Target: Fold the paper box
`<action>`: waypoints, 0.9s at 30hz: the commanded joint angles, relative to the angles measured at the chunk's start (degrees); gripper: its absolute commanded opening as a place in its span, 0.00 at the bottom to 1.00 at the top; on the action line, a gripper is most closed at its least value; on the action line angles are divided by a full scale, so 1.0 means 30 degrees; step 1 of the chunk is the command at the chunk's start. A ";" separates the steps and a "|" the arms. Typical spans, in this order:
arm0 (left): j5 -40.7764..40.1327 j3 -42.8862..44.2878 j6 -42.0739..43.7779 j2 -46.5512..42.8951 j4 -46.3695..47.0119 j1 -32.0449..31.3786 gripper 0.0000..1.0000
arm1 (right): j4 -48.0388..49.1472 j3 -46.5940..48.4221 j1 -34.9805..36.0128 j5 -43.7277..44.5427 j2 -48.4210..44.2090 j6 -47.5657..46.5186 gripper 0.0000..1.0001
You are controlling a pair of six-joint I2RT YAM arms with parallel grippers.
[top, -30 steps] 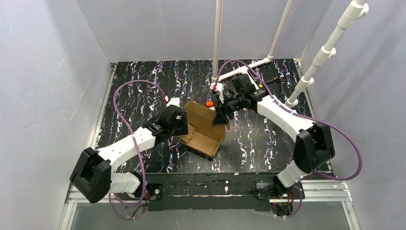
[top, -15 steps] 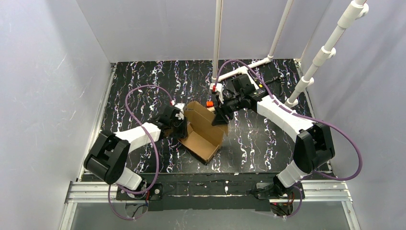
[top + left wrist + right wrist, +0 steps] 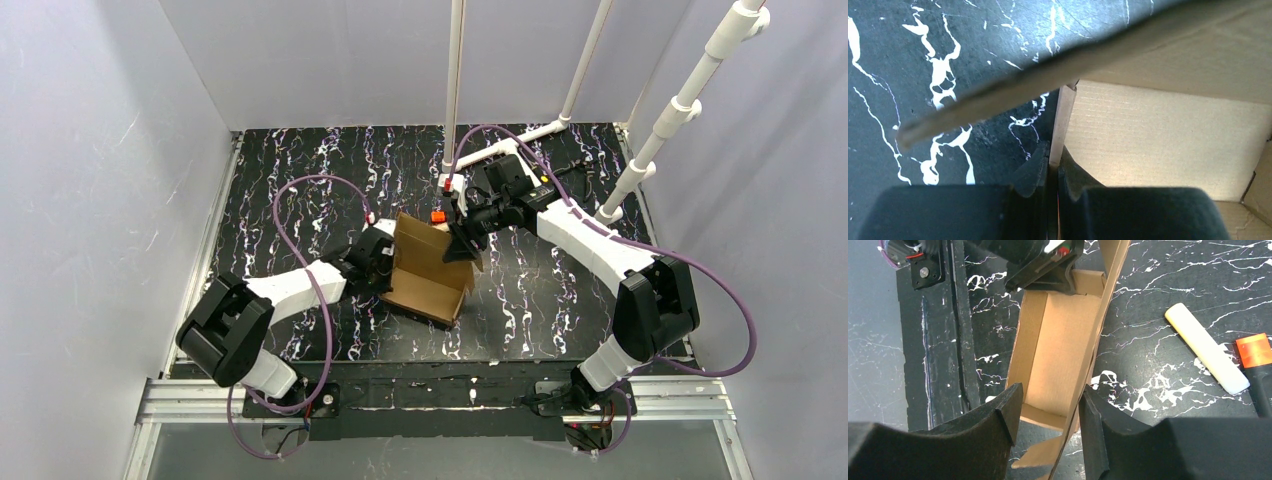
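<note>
The paper box [image 3: 432, 272] is brown cardboard, partly formed, lying mid-table with its big lid panel standing up. My left gripper [image 3: 386, 262] is at the box's left side. In the left wrist view it [image 3: 1053, 161] is shut on the thin edge of a side wall [image 3: 1062, 112], with the box floor [image 3: 1158, 135] to the right. My right gripper [image 3: 462, 244] hangs over the box's far right corner. Its fingers [image 3: 1050, 415] stand open astride the upright lid panel [image 3: 1100, 325], which runs close along the right finger [image 3: 1093, 425].
A white stick [image 3: 1207, 355] and an orange-tipped marker [image 3: 1254, 351] lie behind the box. White pipe posts [image 3: 455, 90] and a pipe frame [image 3: 505, 148] stand at the back and right. Grey walls enclose the black marbled table [image 3: 280, 190].
My left gripper moved down to the box's left wall and shut on its edge. The lid panel now stands more upright. The right arm stayed still.
</note>
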 commanded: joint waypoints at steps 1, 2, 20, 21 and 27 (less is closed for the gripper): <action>-0.3978 0.0854 -0.0286 -0.0280 -0.1901 -0.1267 0.00 | 0.0023 0.0154 0.0134 -0.0443 -0.0059 -0.0329 0.53; -0.3979 0.0854 -0.0470 -0.0247 -0.1924 -0.1273 0.08 | 0.0008 0.0125 0.0134 -0.0413 -0.0055 -0.0332 0.53; 0.0199 0.1044 -0.1305 -0.1642 -0.1513 0.0457 0.52 | 0.0110 -0.0117 0.0132 -0.0271 -0.0189 -0.0391 0.53; 0.0546 0.1116 -0.1132 -0.1600 -0.1454 0.0554 0.52 | 0.0110 -0.0117 0.0134 -0.0285 -0.0188 -0.0391 0.53; 0.1547 0.1486 -0.0129 -0.0892 -0.0888 0.0703 0.49 | 0.0100 -0.0088 0.0161 -0.0295 -0.0068 -0.0362 0.53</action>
